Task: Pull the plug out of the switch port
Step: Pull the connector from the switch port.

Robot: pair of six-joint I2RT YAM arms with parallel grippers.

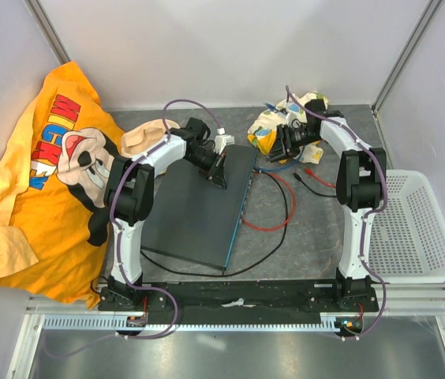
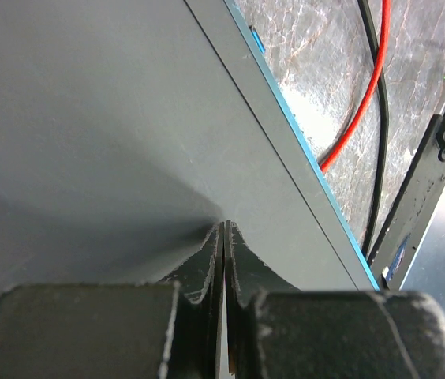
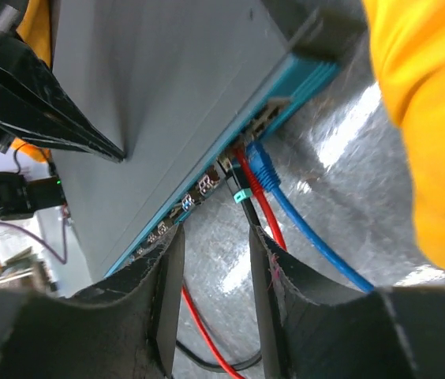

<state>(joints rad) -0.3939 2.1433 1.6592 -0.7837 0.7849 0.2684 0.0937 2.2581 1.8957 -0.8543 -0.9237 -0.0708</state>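
The switch (image 1: 195, 213) lies flat mid-table, dark grey, its teal port edge (image 3: 207, 178) facing right. My left gripper (image 1: 218, 175) is shut, and its fingertips (image 2: 223, 225) press on the switch's lid (image 2: 88, 118) with nothing held. At the far right corner, three plugs sit side by side in ports: blue (image 3: 262, 170), red (image 3: 244, 162) and black with a teal tab (image 3: 237, 192). My right gripper (image 3: 215, 230) is just short of them, jaws apart and nothing between them; the black cable runs behind its right finger. In the top view the right gripper (image 1: 276, 146) is beside that corner.
A yellow Mickey shirt (image 1: 41, 174) covers the table's left side. A patterned cloth (image 1: 286, 118) is bunched behind the right gripper. A white mesh basket (image 1: 416, 229) stands at the right edge. Red (image 1: 282, 213) and black (image 1: 199, 272) cables loop beside the switch.
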